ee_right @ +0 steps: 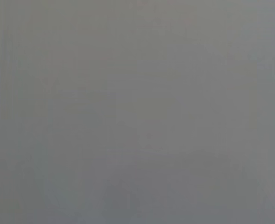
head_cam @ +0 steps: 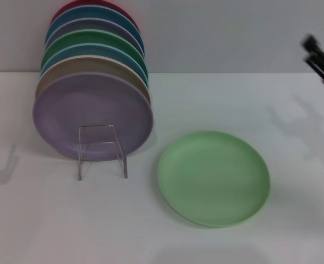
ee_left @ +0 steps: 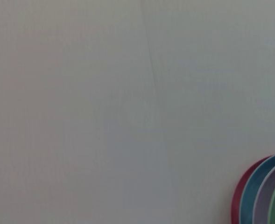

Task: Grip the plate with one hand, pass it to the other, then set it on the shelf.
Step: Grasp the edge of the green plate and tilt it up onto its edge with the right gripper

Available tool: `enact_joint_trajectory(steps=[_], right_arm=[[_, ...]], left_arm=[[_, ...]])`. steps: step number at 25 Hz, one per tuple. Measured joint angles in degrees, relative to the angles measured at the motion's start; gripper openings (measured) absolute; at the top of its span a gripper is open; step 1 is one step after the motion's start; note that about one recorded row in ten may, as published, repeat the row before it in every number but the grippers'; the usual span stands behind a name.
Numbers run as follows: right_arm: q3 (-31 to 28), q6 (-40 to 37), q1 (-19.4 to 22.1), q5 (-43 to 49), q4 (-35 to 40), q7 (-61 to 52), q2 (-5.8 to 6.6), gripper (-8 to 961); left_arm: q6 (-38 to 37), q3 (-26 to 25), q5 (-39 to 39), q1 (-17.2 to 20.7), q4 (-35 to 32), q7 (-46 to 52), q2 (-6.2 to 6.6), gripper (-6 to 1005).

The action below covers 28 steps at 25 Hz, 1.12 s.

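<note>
Rack point(head_cam: 102, 149): standing left of centre on the table point(head_cam: 51, 220), propping a row of upright plates, the lilac plate point(head_cam: 93, 113) in front.
Plate point(head_cam: 214, 177): lying flat, right of the rack and apart from it; round, so no long axis and no heading.
Right gripper point(head_cam: 320, 60): hovering at the far right edge, up and right of the plate, nothing held; spread of its fingers unclear.
Left gripper: not showing.
Nearer arm: the right, judging by position.
</note>
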<state>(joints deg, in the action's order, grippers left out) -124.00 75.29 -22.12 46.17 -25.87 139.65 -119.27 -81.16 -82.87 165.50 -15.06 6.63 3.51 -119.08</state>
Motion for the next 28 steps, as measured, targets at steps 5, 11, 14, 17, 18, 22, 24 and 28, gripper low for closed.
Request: enact_joint_trajectory(steps=[5,11,14,17,18,22,24,28], right_arm=[[14.2,-26.5,2.4,21.0,-30.7,-35.9,0.74,819],[17.1,-29.1,2.8,66.5,-53.4,-87.5,0.52,819],[15.5,-18.7,1.3,80.0,-57.3,-105.6,0.98,818],[11.5,-11.6,0.7,83.6,-58.3,-113.0,0.93,817],[10.1,-9.9,0.6,83.6,-58.3,-113.7,0.78,817],[7.6,-4.6,-0.7,85.5,-55.1,-114.4,1.10,816],[7.4,-2.9,-1.3,87.3,-53.2,-114.1,1.16,811],[7.4,-0.4,-3.6,93.0,-49.7,-113.9,1.05,800]], left_arm=[[0.1,0.0,0.0,0.0,0.0,0.0,0.00,815],[0.5,0.0,0.0,-0.1,0.1,0.1,0.00,815],[0.5,0.0,0.0,-0.3,0.2,0.1,0.00,815],[1.3,0.0,0.0,-0.7,0.2,0.1,0.00,815],[2.1,0.0,0.0,-0.9,0.2,0.1,0.00,815],[3.0,0.0,0.0,-1.1,0.2,0.1,0.00,814],[3.1,0.0,-0.1,-1.2,0.2,0.1,0.00,814],[3.1,0.0,-0.1,-1.2,0.2,0.1,0.00,814]])
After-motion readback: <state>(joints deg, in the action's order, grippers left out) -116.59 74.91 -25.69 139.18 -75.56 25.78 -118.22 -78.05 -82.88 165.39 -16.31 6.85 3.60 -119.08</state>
